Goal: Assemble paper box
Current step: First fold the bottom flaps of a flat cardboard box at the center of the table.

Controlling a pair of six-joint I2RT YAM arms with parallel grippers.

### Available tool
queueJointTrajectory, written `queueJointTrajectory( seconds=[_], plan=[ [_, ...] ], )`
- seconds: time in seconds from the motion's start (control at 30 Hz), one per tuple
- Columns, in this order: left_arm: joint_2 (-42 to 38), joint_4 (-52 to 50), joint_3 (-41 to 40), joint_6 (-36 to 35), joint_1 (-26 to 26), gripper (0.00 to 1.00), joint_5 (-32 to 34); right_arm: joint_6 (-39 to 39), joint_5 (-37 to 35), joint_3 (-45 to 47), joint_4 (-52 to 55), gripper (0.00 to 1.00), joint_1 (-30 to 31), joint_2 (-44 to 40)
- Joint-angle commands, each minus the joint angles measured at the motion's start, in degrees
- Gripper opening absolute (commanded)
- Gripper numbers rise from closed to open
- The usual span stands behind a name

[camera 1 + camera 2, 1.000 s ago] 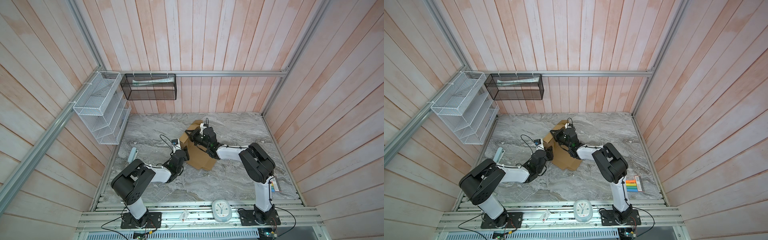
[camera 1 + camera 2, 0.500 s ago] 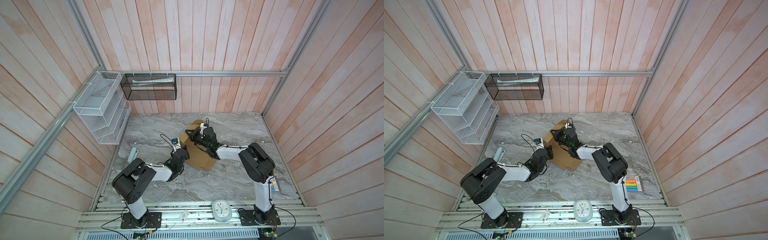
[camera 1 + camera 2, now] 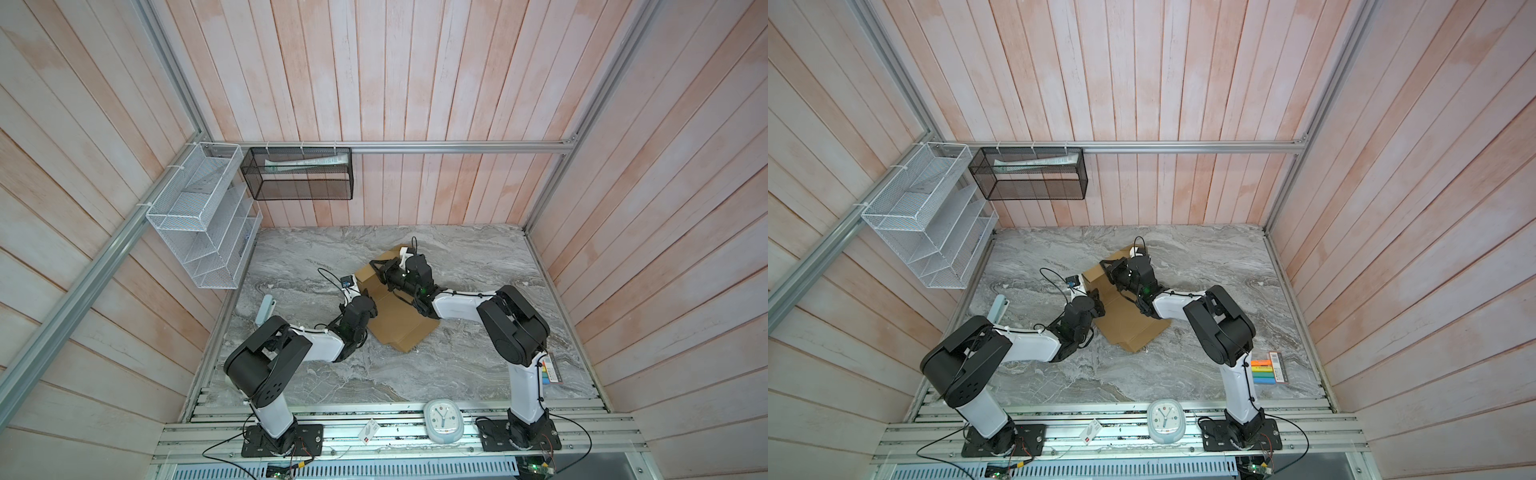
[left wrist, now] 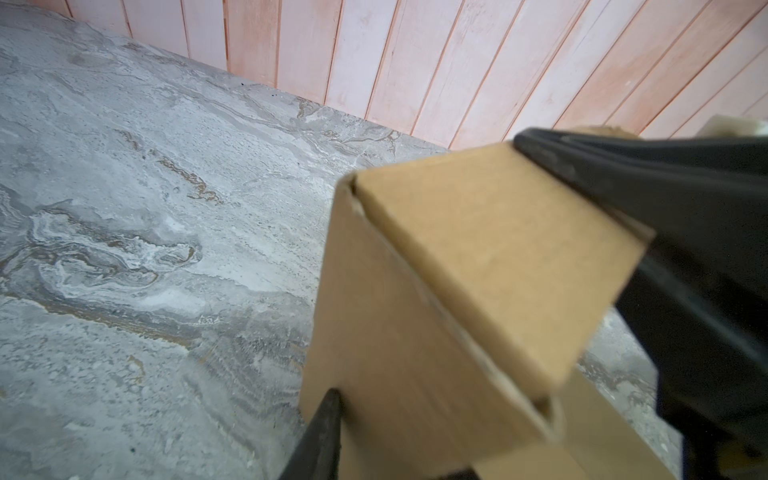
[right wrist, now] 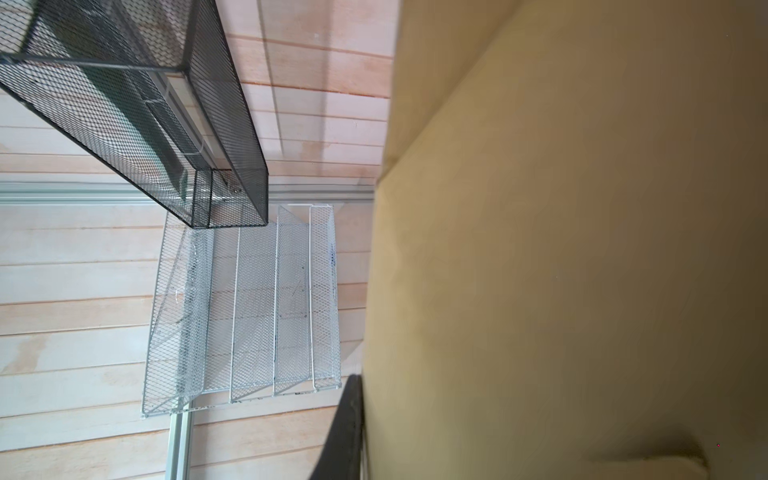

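Note:
The paper box [image 3: 399,320] is brown cardboard, partly folded, lying mid-table in both top views [image 3: 1129,324]. Its far-left end stands up as a wall with a flap bent over it [image 4: 478,257]. My left gripper [image 3: 368,297] is at the box's left edge. In the left wrist view the wall stands between its fingers, and one finger [image 4: 324,432] touches the outer face. The jaws are still partly open and closing. My right gripper [image 3: 384,268] reaches over the box and pinches the raised flap's top edge. Cardboard [image 5: 582,249] fills most of the right wrist view beside one finger [image 5: 351,415].
A black mesh basket [image 3: 297,174] and a white wire rack [image 3: 203,224] hang on the back-left walls. A pale clock [image 3: 442,419] and a tag [image 3: 368,430] lie on the front rail. A coloured block strip [image 3: 1264,372] sits front right, and a pale tool [image 3: 264,309] lies at the left edge.
My left arm has edged slightly toward the box's left wall. The box has turned a little, its near end shifting toward the front, and my right arm stays about where it was.

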State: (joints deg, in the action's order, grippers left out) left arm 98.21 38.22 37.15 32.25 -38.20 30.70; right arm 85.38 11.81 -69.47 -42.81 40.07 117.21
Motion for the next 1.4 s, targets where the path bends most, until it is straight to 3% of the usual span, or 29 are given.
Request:
queueJointTrajectory(
  seconds=[0.0, 0.63, 1.07, 1.37],
  plan=[
    [0.8, 1.4, 1.7, 0.4, 0.1, 0.27, 0.7, -0.4, 2.6, 0.3, 2.4, 0.14, 1.3, -0.3],
    [0.1, 0.5, -1.1, 2.1, 0.1, 0.10, 2.5, -3.6, 0.5, 6.1, 2.8, 0.42, 1.6, -9.5],
    [-2.9, -1.7, -2.7, 1.8, 0.1, 0.03, 5.1, -4.4, 0.8, 16.4, 0.9, 0.48, 2.5, -17.3],
    [-5.4, -3.2, -4.1, 0.5, 0.1, 0.00, 6.0, -15.2, -1.7, 22.4, 9.3, 0.48, 2.6, -28.1]
  ],
)
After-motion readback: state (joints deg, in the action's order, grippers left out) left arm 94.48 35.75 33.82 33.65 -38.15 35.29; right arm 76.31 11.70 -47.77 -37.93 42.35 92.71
